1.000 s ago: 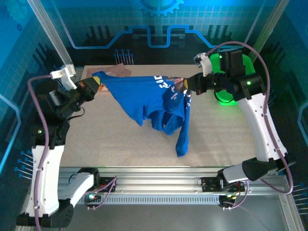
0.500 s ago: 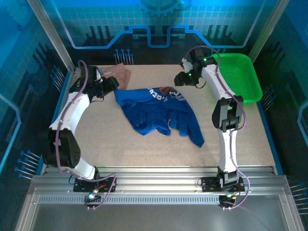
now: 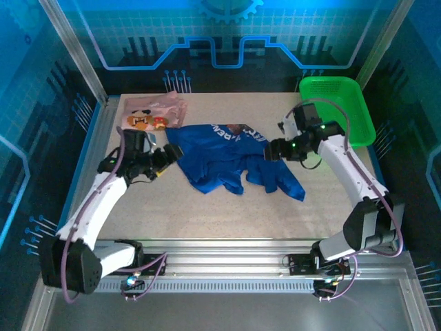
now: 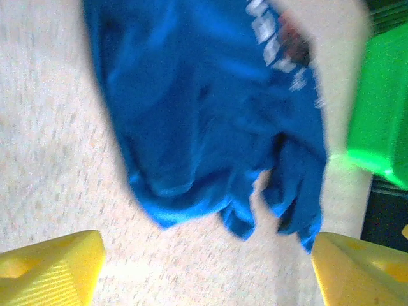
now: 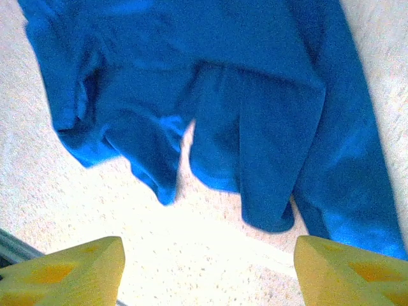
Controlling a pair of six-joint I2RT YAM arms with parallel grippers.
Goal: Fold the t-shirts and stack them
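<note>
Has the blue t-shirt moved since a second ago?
Yes. The blue t-shirt has dropped onto the table and shifted right, toward the green basket.

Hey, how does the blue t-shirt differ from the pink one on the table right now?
The blue t-shirt is royal blue with white lettering; the pink t-shirt is pale with cartoon faces. The blue one sprawls across mid-table, covering more area; the pink one is folded at the far left corner. Only the blue one lies crumpled and unfolded on the table.
</note>
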